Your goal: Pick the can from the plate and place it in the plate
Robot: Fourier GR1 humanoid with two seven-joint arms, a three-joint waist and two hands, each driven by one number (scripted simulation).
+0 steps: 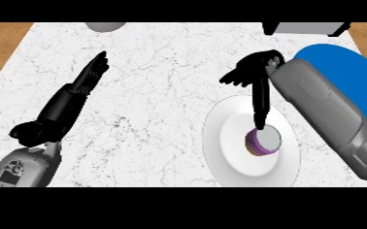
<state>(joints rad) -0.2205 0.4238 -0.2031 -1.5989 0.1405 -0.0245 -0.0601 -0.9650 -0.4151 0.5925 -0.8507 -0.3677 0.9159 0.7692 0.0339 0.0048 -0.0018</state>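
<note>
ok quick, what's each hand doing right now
Left hand: open, fingers straight, holding nothing, resting at the view's left.
Right hand: open, fingers spread, one long digit reaching down to the can on the white plate; no grasp.

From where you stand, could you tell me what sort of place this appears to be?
Probably a kitchen counter: a white marbled countertop with wood at its edges, a white plate holding a purple can, and a blue plate beside it.

My two forearms are smooth grey shells with seams, the left forearm (pixel 28 167) bearing small markings, each ending in a slim-fingered black hand.
</note>
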